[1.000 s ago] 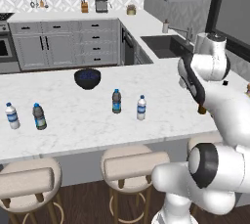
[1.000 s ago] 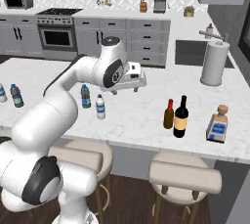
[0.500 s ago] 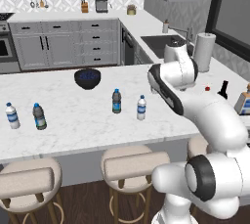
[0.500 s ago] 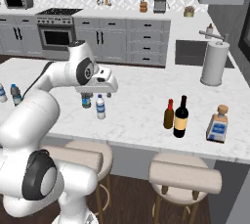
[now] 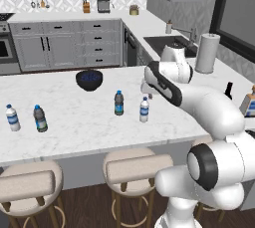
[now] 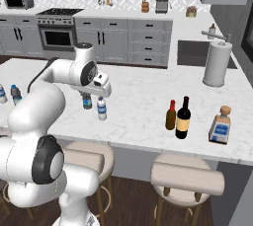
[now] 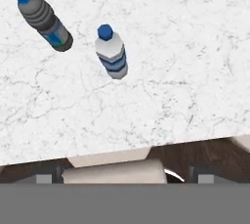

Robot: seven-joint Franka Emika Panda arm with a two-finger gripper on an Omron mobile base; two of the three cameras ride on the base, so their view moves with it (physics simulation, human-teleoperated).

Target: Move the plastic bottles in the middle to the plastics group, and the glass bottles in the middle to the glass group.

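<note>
The gripper (image 6: pixel 102 92) hangs spread wide and empty above the clear-white water bottle (image 5: pixel 144 109); that bottle stands just beside the darker water bottle (image 5: pixel 118 103) mid-tabletop (image 5: pixel 74 122); light, smooth, probably tippy; best pinched around the labelled waist.

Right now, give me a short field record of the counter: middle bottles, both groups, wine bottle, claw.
middle bottles: white bottle and dark bottle, upright, side by side, apart
plastics group: two small bottles near the counter's left end
glass group: brown bottle and squat bottle at the right
wine bottle: upright beside the brown bottle
claw: open, empty, above the middle bottles, looking down on them
bowl: dark bowl behind the middle bottles
</note>
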